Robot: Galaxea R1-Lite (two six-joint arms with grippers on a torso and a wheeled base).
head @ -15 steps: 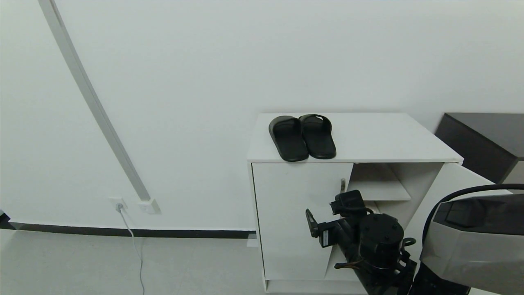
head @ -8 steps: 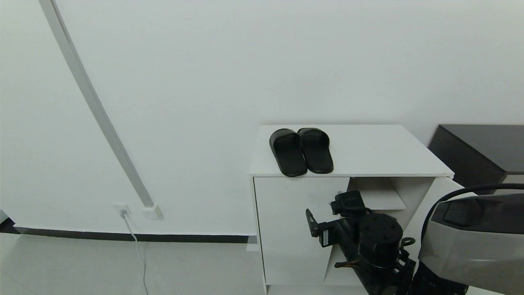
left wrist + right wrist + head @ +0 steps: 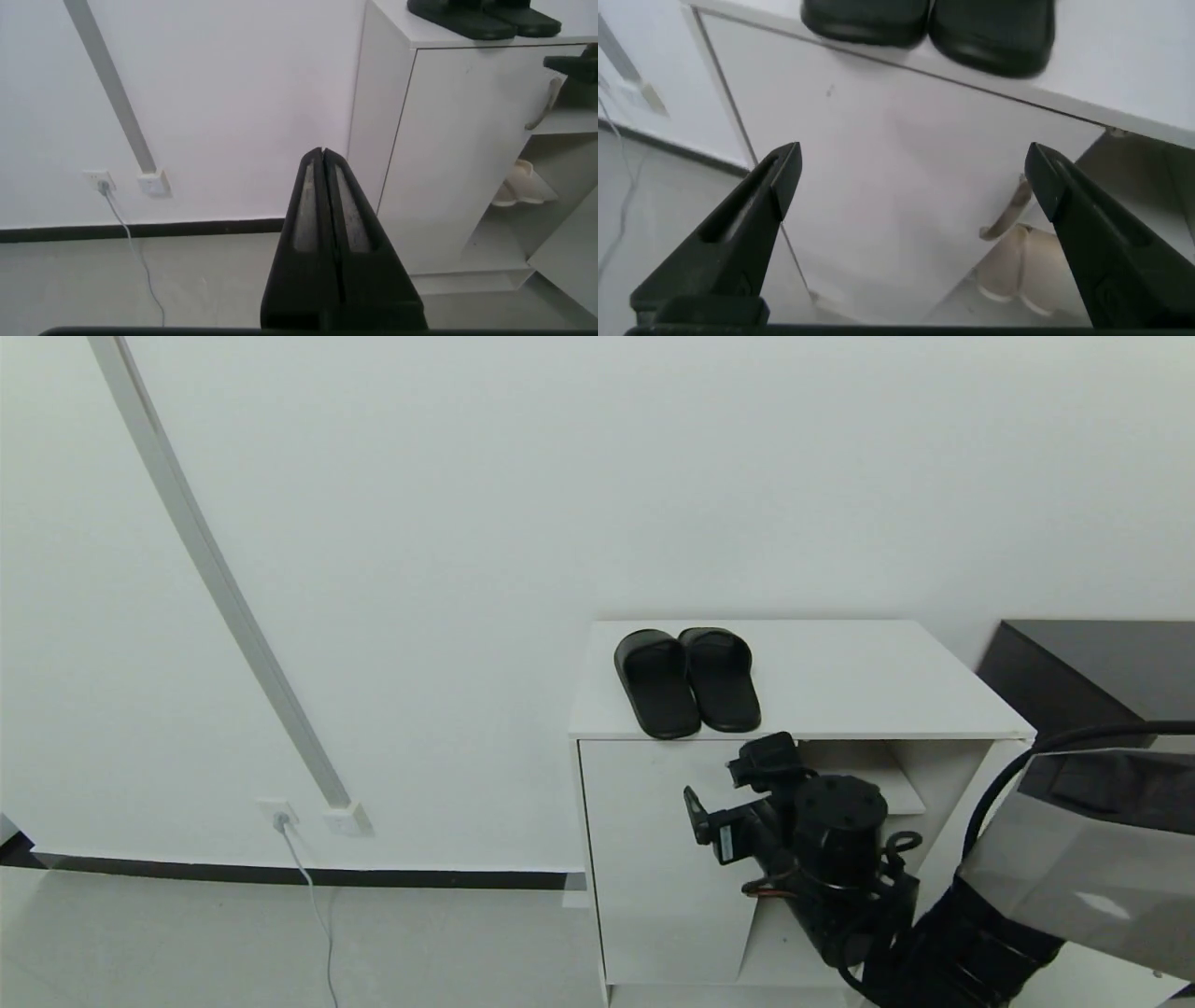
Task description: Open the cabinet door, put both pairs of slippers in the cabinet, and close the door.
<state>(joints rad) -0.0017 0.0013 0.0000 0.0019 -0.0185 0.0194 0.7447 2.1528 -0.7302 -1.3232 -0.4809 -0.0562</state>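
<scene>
I found the right tool (image 3: pixel 912 161) released, fingers spread wide, facing the closed left door (image 3: pixel 878 215) of the white box-shaped cabinet (image 3: pixel 840 681). The left tool (image 3: pixel 323 157) was clenched on nothing, off to the cabinet's left. The pair of black rubber slippers (image 3: pixel 688 679) lay side by side at the cabinet top's front edge. A pair of beige slippers (image 3: pixel 1020 266) sat inside the cabinet's open right half.

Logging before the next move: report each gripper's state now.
Left gripper: shut, holding nothing.
Right gripper: open, holding nothing.
</scene>
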